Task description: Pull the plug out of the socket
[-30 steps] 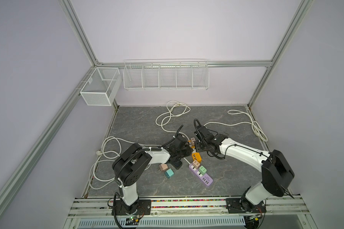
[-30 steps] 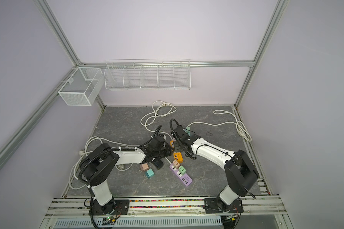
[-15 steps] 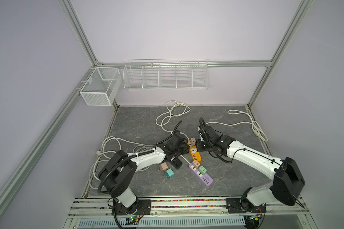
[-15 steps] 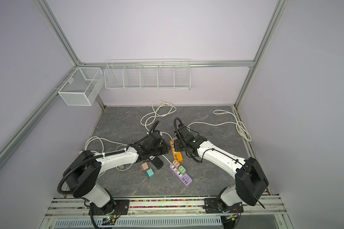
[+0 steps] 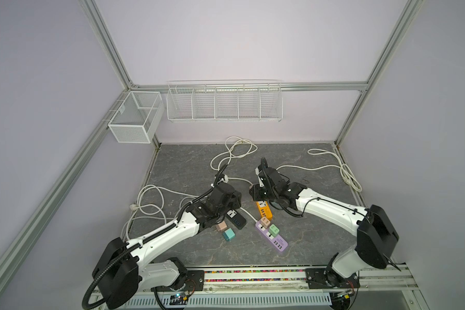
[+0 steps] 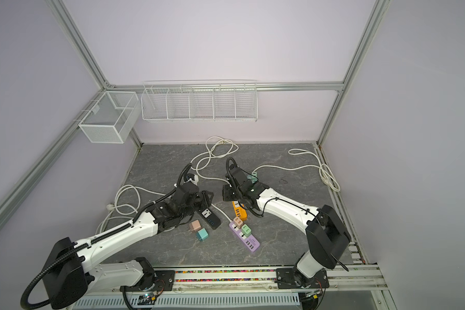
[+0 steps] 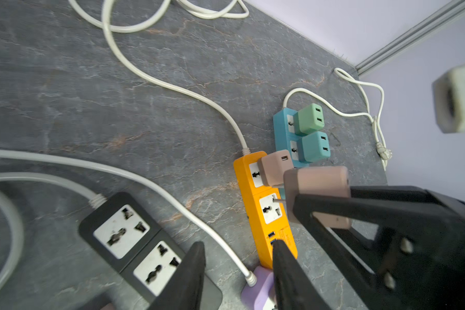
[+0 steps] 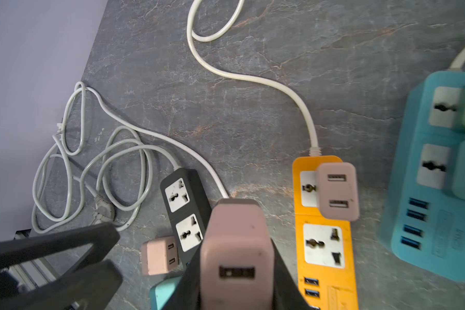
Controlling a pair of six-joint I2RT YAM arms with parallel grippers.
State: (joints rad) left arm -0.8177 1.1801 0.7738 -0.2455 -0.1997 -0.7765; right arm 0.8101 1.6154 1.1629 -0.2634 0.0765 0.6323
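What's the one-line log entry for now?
right gripper: shut on dusty-pink square plug; status: out of orange plastic power strip; left gripper: open, empty

Mesh basket [image 5: 130, 128] hung on left wall rail, wire rack [image 5: 224, 107] on back wall. White cords [image 5: 349, 179] lay looped and coiled across grey desk [image 5: 185, 166].

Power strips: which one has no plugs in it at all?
The black plastic power strip: both sockets empty. The orange, blue and purple strips all hold plugs.

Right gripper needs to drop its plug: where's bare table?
Bare: near right, between purple strip and front rail; far left, between back wall and left cable. Crowded: centre, around black strip, orange strip, loose plugs.
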